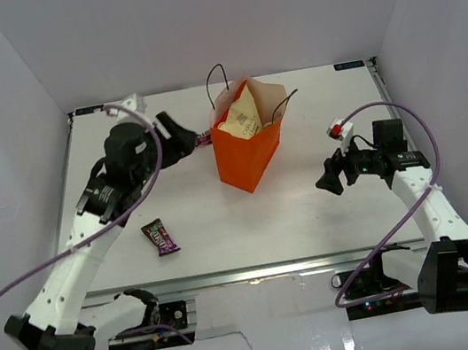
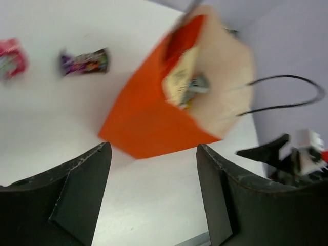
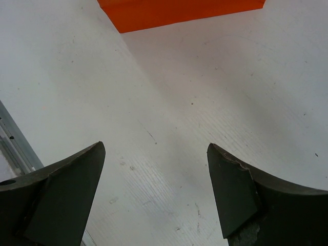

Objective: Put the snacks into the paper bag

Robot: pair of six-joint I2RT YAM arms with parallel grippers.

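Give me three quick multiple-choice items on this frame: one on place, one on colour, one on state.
1. Where does the purple-brown packet lie?
A. inside the paper bag
B. on the table, near-left of the bag
C. in the right tool

2. What colour is the paper bag outside?
A. orange
B. green
C. white

3. How is the right tool?
A. shut on a packet
B. shut, empty
C. open, empty

Answers:
1 B, the top view shows it flat on the table.
2 A, orange in all views.
3 C, its wrist view shows bare table between spread fingers.
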